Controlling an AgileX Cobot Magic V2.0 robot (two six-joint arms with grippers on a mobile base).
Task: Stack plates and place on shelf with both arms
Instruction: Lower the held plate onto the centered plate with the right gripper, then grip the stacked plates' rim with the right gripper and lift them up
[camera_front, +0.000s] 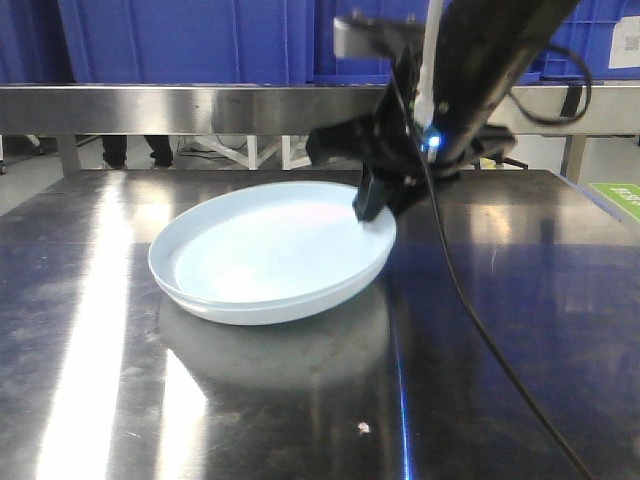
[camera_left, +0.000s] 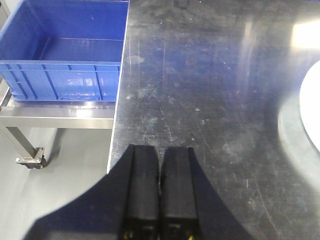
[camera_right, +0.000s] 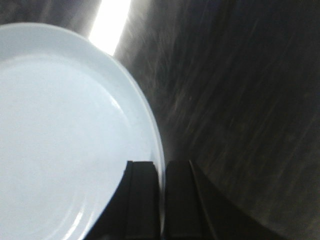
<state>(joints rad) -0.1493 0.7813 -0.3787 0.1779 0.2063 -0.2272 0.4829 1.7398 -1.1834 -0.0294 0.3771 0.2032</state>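
One plate is held tilted above mid-worktop (camera_front: 520, 330), over scratched, glaring steel. Right claw (camera_front: 372, 210) pinches its right rim, one finger inside, one outside. Left claw (camera_left: 160, 150) is closed on nothing, near the worktop's edge, apart from the plate. One shelf (camera_front: 200, 108) rail behind, with at least two blue crates (camera_front: 180, 40) above it. Grey floor (camera_left: 60, 190).

there is only one plate, with its reflection below. a pale speck (camera_front: 363, 428) on the table (camera_front: 560, 300) is too small to tell.
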